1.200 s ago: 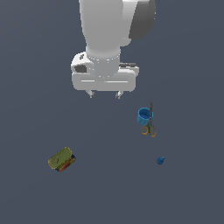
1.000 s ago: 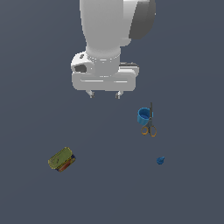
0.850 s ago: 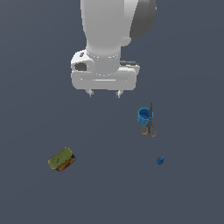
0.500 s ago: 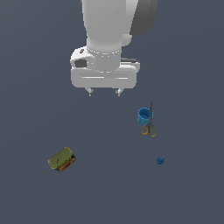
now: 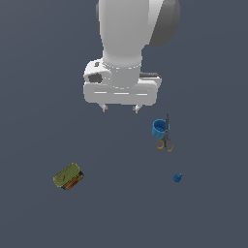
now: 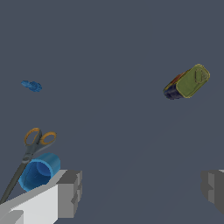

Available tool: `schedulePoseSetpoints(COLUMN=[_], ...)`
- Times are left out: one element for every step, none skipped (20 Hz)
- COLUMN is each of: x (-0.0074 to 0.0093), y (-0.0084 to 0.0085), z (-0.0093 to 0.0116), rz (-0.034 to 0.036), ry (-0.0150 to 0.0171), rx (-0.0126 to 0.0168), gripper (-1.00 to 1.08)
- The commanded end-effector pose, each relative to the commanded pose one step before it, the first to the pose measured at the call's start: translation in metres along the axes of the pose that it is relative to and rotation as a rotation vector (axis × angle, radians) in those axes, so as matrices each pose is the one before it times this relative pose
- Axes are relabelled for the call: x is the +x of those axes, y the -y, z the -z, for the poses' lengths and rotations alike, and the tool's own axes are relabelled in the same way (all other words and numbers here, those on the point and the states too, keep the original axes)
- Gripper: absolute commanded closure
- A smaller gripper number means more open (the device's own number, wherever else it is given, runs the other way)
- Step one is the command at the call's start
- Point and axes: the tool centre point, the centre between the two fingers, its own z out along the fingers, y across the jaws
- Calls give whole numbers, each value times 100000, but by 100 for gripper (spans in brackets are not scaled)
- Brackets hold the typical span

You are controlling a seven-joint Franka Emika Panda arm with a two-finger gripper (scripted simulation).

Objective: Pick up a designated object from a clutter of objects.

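The designated object, a tiny dark-blue knob (image 5: 178, 178), lies on the grey floor toward the exterior view's right; the wrist view shows the knob (image 6: 32, 85) too. A light-blue cup (image 5: 159, 127) stands with orange-handled scissors (image 5: 165, 141) lying against it. A yellow-green flat can (image 5: 67, 176) lies toward the exterior view's left. My gripper (image 5: 119, 108) hangs open high above the floor, nothing between its fingers (image 6: 68, 194), well apart from the knob. In the wrist view the cup (image 6: 38, 171), scissors (image 6: 30, 148) and can (image 6: 187, 82) also show.
The arm has drifted slightly toward the exterior view's bottom and right. The objects have not moved. The gripper stays open.
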Motion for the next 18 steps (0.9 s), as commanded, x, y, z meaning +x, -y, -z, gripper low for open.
schedulePoseSetpoints(x=[939,442,466,488,506,520,529,534,534,512,477,442,406,369,331,293,254,214], y=[899,440,487,538,588,641,701,758,817,854,870,886,899,911,922,929,936,941], z=[-577,-280,-311,-345,-380,-418,-459,-502,-547,-577,-596,-614,-632,-650,-668,-686,-703,-720], rz=[-1659,-831,-897,-961,-1032,-1103,-1168,-1240,-1311,-1340,-1343,-1346,-1350,-1355,-1359,-1365,-1370,-1375], ry=[-22,-33,-36,-37,-38,-39,-38,-37,-35,-30,-24,-17,-10,-2,6,15,25,34], rx=[6,10,16,24,33,43,55,69,84,98,109,120,131,141,151,160,169,176], gripper=[-92,-92,-92,-92,-92,-92,-92,-92,-92,-92,-92,-92,-92,-92,-92,-92,-92,-92])
